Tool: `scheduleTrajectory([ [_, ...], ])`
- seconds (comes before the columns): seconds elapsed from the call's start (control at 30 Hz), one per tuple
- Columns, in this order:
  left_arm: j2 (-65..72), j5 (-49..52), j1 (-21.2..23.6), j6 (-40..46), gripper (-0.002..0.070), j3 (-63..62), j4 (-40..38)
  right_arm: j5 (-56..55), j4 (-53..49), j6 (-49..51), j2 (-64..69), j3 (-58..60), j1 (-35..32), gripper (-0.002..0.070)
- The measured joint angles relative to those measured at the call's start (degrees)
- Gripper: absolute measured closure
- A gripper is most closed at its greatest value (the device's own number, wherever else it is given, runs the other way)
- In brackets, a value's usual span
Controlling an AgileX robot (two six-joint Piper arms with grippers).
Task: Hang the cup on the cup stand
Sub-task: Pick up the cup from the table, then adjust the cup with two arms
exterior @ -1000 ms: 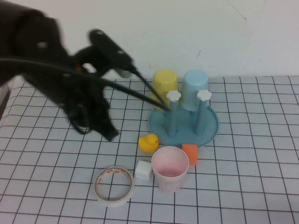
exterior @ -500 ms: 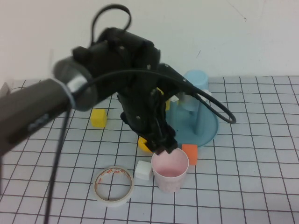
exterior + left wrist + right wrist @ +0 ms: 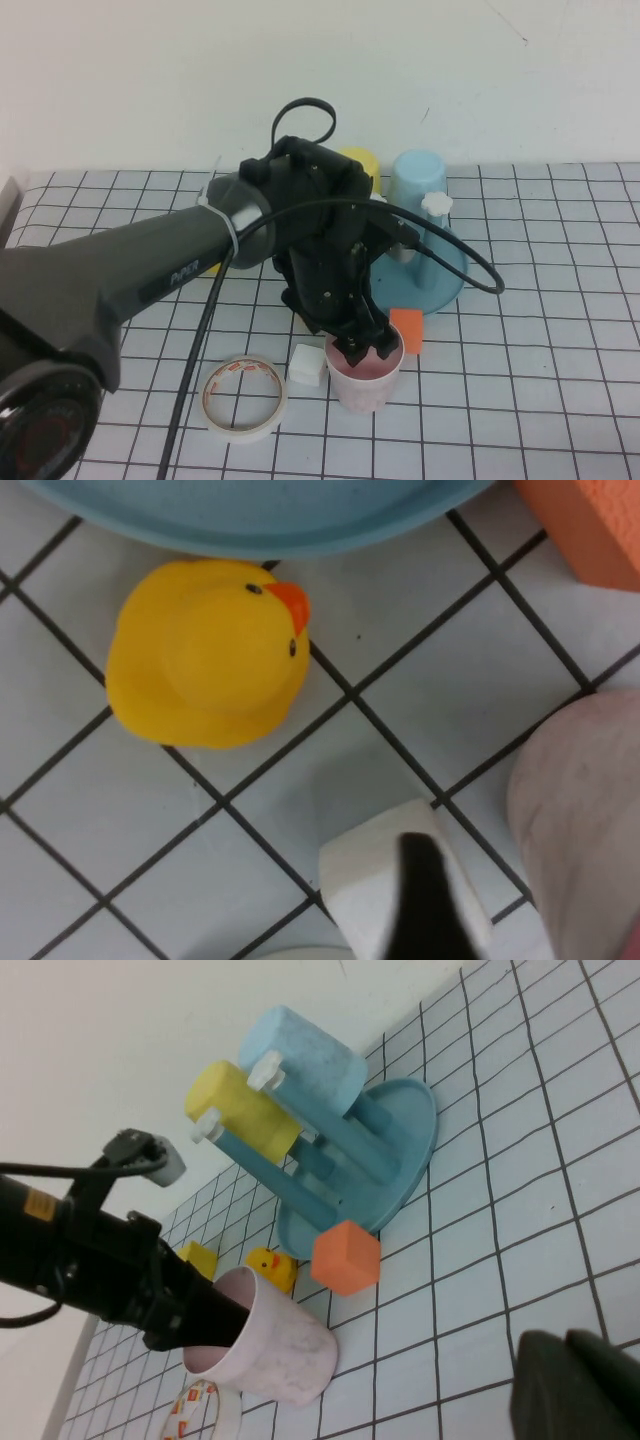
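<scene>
Left gripper point(image 3: 365, 350) at the rim of the cup point(image 3: 364, 375); right gripper point(image 3: 580, 1385) aside.

Cup stand point(image 3: 440, 285): blue, at the back, bearing a yellow cup point(image 3: 362, 160) and a light blue cup point(image 3: 418, 180). Pink cup: upright, near side, in front of the stand. Left gripper: fingers straddling the cup's rim, one inside; grip not discernible. Right gripper: seen only in its own wrist view, well apart from the cup; fingers shut, empty. Tape roll point(image 3: 244, 397), orange block point(image 3: 407, 329), rubber duck point(image 3: 205, 650), white block point(image 3: 307, 364): around the cup.

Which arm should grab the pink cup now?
Left. The left gripper is already at the pink cup's rim, reaching into its mouth beside the cup stand. The right gripper is away from it, out of the high view.
</scene>
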Motion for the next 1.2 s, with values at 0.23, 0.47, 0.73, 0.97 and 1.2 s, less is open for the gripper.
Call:
scheduleTrajectory([
  [0.23,1.01,-0.48,0.0,0.0,0.0613,-0.05,-0.98,0.0,0.0,0.0,0.0,0.0,0.0,0.0678],
  [0.47,-1.36,-0.98,0.0,1.92,0.0667,-0.64,-0.79,0.29,0.11,0.0,0.0,0.0,0.0,0.0678],
  [0.73,-18.18,-4.81,0.0,6.45,0.0668,3.26,-0.35,0.81,0.44,0.0,0.0,0.0,0.0,0.0678],
  [0.97,-41.6,-25.94,0.0,7.45,0.0668,27.25,-0.1,2.16,2.06,0.0,0.0,0.0,0.0,0.0678],
  [1.2,-60.79,-61.12,0.0,7.59,0.0668,52.48,1.23,4.35,15.2,-6.43,0.53,0.0,0.0,0.0678],
])
